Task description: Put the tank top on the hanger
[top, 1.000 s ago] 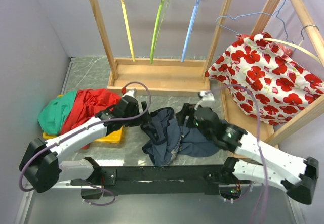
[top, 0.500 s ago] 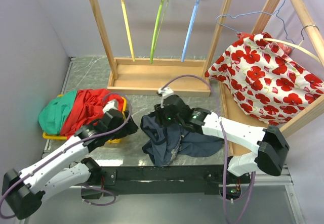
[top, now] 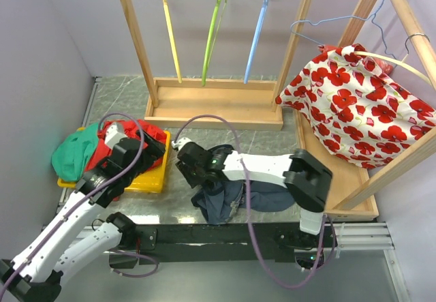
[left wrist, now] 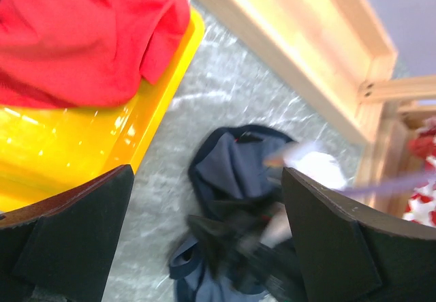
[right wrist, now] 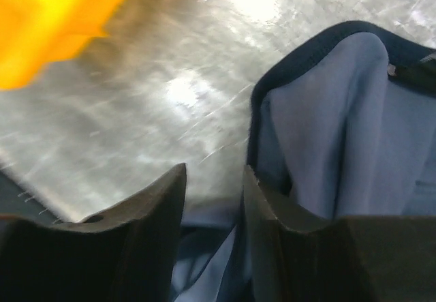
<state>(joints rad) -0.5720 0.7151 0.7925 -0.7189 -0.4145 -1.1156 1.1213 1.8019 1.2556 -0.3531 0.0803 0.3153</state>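
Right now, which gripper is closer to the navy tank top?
Right. The right gripper is at the tank top's left edge; the left gripper is off to its left, by the yellow tray.

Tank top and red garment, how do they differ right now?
The tank top is dark navy, while the red garment is bright red. The tank top lies on the bare table, whereas the red garment sits in the yellow tray beside a green garment. Both are crumpled in a heap, and neither is on a hanger.
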